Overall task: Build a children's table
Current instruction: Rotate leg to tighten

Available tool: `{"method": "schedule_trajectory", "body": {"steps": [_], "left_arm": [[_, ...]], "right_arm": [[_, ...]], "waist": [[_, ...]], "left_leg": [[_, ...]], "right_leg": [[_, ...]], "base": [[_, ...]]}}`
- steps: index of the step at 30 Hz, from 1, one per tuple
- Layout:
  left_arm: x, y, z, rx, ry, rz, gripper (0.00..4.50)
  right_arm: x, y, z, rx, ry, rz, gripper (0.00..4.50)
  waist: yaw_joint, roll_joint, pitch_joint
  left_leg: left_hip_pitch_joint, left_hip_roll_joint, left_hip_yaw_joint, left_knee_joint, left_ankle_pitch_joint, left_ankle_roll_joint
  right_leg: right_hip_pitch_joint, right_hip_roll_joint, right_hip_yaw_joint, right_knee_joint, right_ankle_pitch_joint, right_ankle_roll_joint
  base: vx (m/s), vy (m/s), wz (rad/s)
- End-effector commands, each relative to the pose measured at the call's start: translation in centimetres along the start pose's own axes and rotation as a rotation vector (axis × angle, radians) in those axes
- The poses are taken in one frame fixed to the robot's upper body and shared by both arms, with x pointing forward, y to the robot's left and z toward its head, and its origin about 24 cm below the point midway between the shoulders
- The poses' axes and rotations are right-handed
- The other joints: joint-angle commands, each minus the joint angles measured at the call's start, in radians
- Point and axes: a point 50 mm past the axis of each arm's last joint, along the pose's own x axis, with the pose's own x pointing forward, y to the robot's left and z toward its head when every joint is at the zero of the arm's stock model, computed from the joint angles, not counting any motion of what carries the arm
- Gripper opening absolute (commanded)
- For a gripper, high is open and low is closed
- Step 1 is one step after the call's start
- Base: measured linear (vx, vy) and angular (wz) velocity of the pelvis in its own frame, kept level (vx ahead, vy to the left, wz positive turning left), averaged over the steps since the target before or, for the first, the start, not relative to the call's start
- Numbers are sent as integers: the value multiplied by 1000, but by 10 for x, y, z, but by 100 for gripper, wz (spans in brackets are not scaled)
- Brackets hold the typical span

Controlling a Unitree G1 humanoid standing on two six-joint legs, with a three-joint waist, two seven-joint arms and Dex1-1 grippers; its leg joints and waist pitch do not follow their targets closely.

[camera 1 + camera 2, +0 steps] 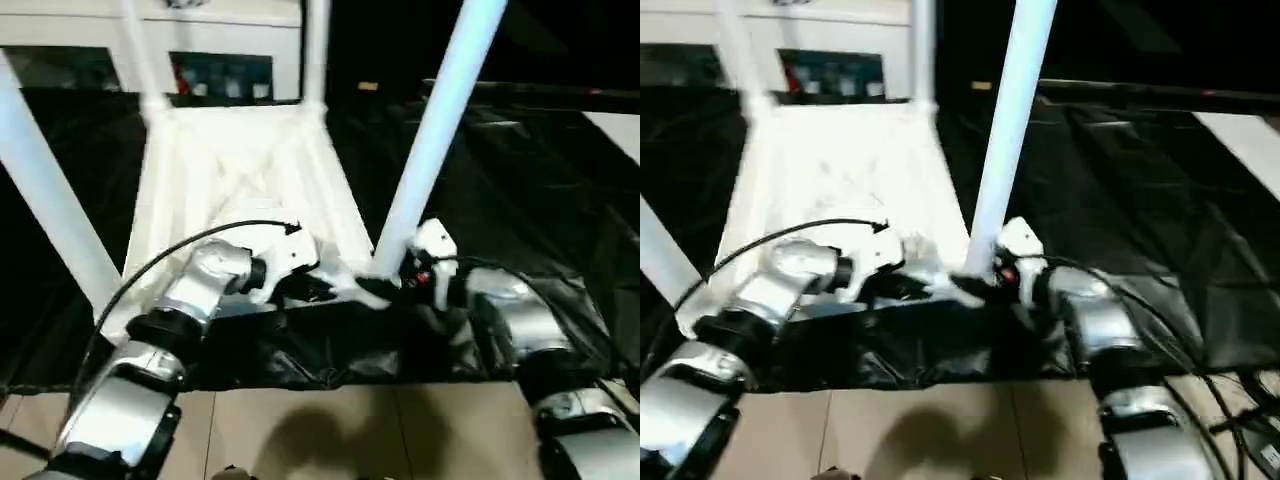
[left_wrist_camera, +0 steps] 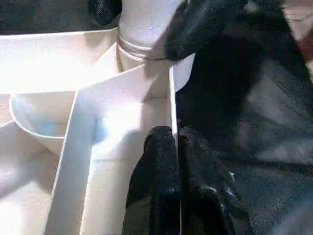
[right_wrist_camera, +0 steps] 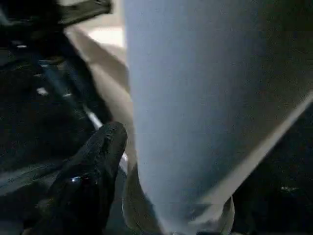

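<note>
Our left gripper is pinched tight on the thin edge wall of the table top, one black finger on each side of it, right by the near corner socket. Our right gripper is clamped around the bottom of the near right leg, with one finger pressed against it just above the socket. The table is lying upside down on the black sheet, ribbed underside facing up at us, and all four legs are standing up out of the corners: a near left leg leaning out to the side, plus two far legs at the back. Behind it there's a white cabinet with glass doors. Closest to us, the sheet ends and we can see tan floor.
</note>
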Motion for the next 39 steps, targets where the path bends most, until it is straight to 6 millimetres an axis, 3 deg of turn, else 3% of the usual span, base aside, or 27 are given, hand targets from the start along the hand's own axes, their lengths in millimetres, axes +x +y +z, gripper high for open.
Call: {"method": "schedule_trajectory", "body": {"steps": [1, 7, 13, 19, 23, 27, 29, 31, 33, 36, 39], "left_arm": [[8, -5, 19, 92, -55, -80, 0], [2, -5, 16, 97, -43, -107, 0], [-1, -5, 14, 100, -32, -127, 0], [-2, -4, 13, 101, -20, -122, 0], [4, -2, 17, 88, -45, -74, 0], [14, 3, 26, 56, -72, 22, 0], [19, 5, 31, 45, -87, 71, 0], [28, 7, 37, 33, -98, 131, 0], [35, 8, 41, 20, -108, 165, 0], [45, 8, 48, -2, -121, 222, 0], [55, 7, 54, -16, -132, 267, 0]], "right_arm": [[10, 19, -11, 11, 48, 162, 318], [5, 26, -11, 24, 63, 272, 263], [2, 33, -14, 13, 101, 344, 217], [4, 38, -17, 14, 110, 356, 203], [12, 35, -17, 42, 69, 259, 199], [24, 28, -14, 94, 1, 85, 198], [31, 23, -15, 122, -4, -17, 197], [42, 19, -17, 171, -10, -158, 196], [50, 19, -17, 210, -18, -244, 196], [62, 18, -17, 276, -34, -372, 195], [77, 20, -14, 333, -34, -474, 195]], "waist": [[5, 5, -66], [18, 6, -62], [21, 4, -65], [22, 3, -66], [21, 0, -63], [12, -1, -57], [4, -2, -54], [-16, -3, -52], [-26, -4, -53], [-41, -1, -52], [-48, 3, -53]], "left_leg": [[13, 56, -14, -57, -188, 81], [23, 58, -14, -64, -257, 33], [15, 55, -15, -62, -222, 34], [15, 55, -15, -60, -209, 40], [15, 55, -15, -62, -229, 33], [20, 52, -24, -67, -299, -1], [22, 51, -28, -70, -327, -14], [17, 46, -36, -72, -353, -31], [10, 44, -41, -73, -360, -25], [21, 42, -40, -70, -392, -22], [21, 39, -42, -69, -398, -17]], "right_leg": [[52, -72, 55, -45, -138, -259], [44, -72, 59, -58, -249, -225], [50, -74, 58, -52, -213, -221], [51, -73, 57, -50, -206, -221], [48, -75, 58, -56, -250, -210], [42, -81, 57, -75, -419, -159], [37, -81, 56, -83, -479, -141], [39, -81, 48, -92, -555, -109], [47, -82, 42, -98, -584, -83], [30, -80, 44, -106, -588, -88], [33, -77, 39, -109, -588, -89]], "base": [[0, 0, 0], [0, 0, 0], [0, 0, 0], [0, 0, 0], [0, 0, 0], [0, 0, 0], [0, 0, 0], [0, 0, 0], [0, 0, 0], [0, 0, 0], [0, 0, 0]]}}
